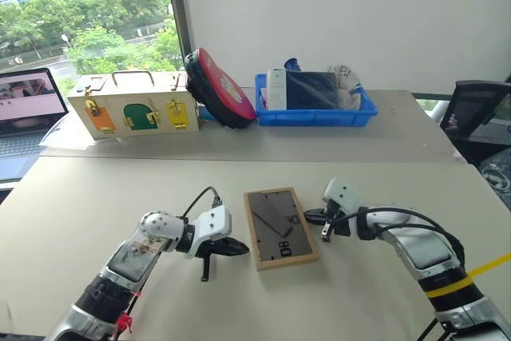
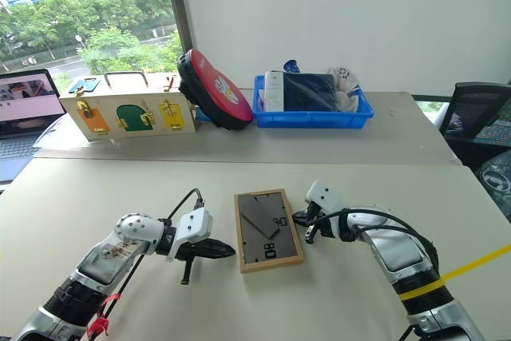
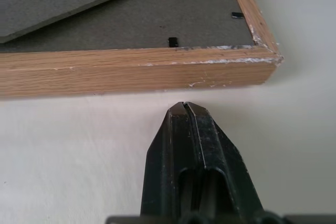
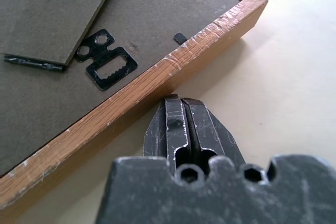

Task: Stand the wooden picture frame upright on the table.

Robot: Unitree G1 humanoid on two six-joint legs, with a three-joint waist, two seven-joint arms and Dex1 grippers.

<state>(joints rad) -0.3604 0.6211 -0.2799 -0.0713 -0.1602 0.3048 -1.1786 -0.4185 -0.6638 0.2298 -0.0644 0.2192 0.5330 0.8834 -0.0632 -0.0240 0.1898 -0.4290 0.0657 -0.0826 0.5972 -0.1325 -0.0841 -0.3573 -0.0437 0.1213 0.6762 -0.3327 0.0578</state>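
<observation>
The wooden picture frame (image 1: pixel 280 227) lies face down on the beige table (image 1: pixel 160 189), its dark back panel with the black "08" mark and the fold-out stand facing up. My left gripper (image 1: pixel 239 250) is shut and empty, its tip pointing at the frame's left long edge (image 3: pixel 131 69), a small gap short of it. On the other side my right gripper (image 1: pixel 310 216) is shut too, with its tip right at the frame's right edge (image 4: pixel 173 72) near the far corner; a black sawtooth hanger (image 4: pixel 107 66) shows on the back panel.
At the back of the table stand a pale wooden box with coloured latched doors (image 1: pixel 132 105), a red and black round object (image 1: pixel 217 88) and a blue bin of items (image 1: pixel 314 99). A laptop (image 1: pixel 28 109) sits at the far left, a black chair (image 1: pixel 479 113) at the right.
</observation>
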